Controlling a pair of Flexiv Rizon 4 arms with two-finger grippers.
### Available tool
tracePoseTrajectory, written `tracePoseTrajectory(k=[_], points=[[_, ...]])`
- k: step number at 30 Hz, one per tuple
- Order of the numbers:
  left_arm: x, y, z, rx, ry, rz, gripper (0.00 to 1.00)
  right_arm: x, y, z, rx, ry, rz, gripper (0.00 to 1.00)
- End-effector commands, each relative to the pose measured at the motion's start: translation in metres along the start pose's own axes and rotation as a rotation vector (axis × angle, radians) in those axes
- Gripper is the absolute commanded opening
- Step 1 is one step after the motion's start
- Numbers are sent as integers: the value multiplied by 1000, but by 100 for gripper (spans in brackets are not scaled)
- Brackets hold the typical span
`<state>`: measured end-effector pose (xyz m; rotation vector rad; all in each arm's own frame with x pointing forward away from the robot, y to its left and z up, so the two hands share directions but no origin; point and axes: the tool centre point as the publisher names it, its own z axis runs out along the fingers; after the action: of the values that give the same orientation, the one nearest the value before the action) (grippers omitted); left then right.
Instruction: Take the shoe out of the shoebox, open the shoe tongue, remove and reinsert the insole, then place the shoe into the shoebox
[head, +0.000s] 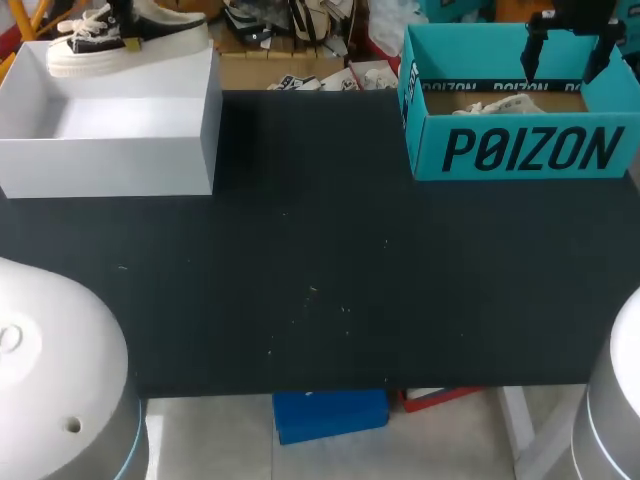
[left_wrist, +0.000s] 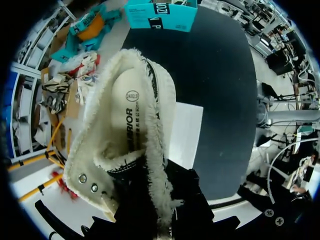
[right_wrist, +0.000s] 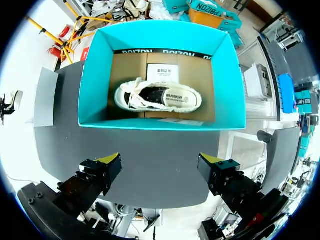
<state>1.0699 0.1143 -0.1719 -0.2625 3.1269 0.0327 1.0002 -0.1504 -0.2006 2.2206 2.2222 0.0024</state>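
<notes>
- The left gripper (left_wrist: 150, 220) appears clamped on the sneaker (left_wrist: 125, 150) at its open collar. Only one of its yellow tips shows, against the outer side of the sneaker, so this is a judgement from how the sneaker hangs off it.
- Gripped at the collar, the sneaker's mouth faces the wrist camera and the pale insole (left_wrist: 131, 115) shows lying flat inside. That view suits checking how the insole is seated.
- In the head view the sneaker sits over the far rim of the white box (head: 110, 160) at the table's left rear. I cannot tell whether the sole touches the rim.
- The right gripper (right_wrist: 160, 162) has its fingers spread wide with nothing between them. It hangs above the near wall of the teal shoebox (right_wrist: 150, 42) at the table's right rear.
- From there it is placed to reach down into the box.
- Inside that shoebox a second shoe (right_wrist: 160, 97) sits upright on the cardboard floor, just beside a white card (right_wrist: 161, 71).
- The dark table (head: 320, 280) between the two boxes would serve as room for the tongue and insole work.
</notes>
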Motion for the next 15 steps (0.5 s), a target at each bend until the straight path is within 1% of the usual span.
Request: tracePoseTrajectory(k=[1,2,4,8,10,11,12,15], points=[[101,-26,-33,-29,-324,-8,0,0,0,0,0,0,1,100],[112,-33,-32,-41,-343,-15,0,0,0,0,0,0,1,100],[135,-48,-29,-32,-338,-17,0,0,0,0,0,0,1,100],[176,-77,-17,-57,-393,-14,0,0,0,0,0,0,1,100],[192,-90,-11,-56,-410,-15,0,0,0,0,0,0,1,100],[197,-94,-8,-50,-407,-23,0,0,0,0,0,0,1,100],[205,-102,-4,-29,-408,-41,0,0,0,0,0,0,1,100],[224,-119,8,-5,-447,-41,0,0,0,0,0,0,1,100]])
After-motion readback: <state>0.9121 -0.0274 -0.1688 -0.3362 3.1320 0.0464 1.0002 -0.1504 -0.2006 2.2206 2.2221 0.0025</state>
